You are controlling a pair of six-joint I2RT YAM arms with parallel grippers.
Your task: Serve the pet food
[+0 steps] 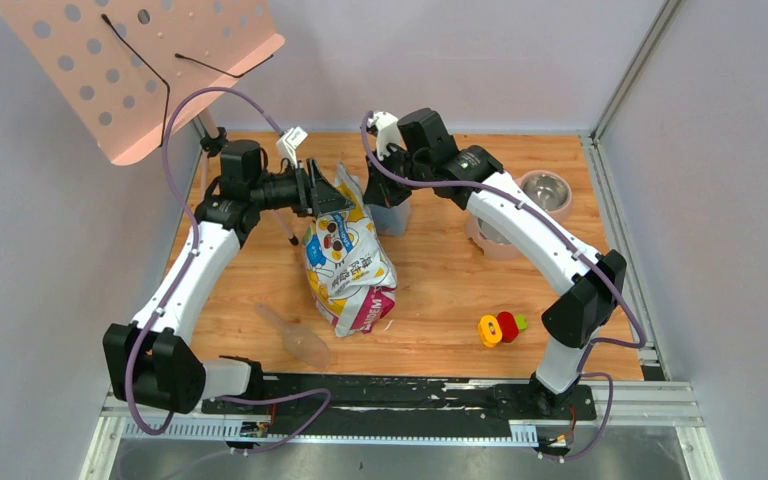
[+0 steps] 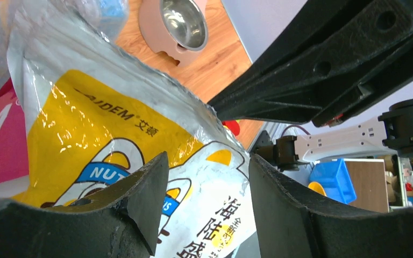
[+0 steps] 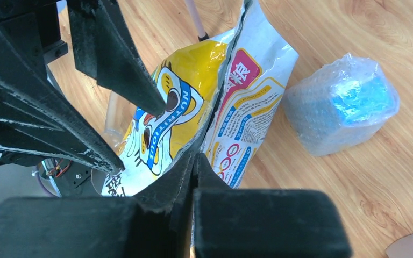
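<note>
No kibble shows anywhere: the pet food is, by my guess, inside the bag (image 1: 350, 262) in the middle of the desk (image 1: 440, 290). The right pincer (image 3: 193, 161) is clenched on the bag's top edge. The left pincer (image 2: 208, 158) is released, its jaws spread either side of the printed front and gripping nothing. The step looks like opening the mouth. The left should bite the near lip close beside the right's hold, then both ease apart gently with the top held high so nothing spills. The steel bowl (image 1: 545, 190) sits well apart, off right.
</note>
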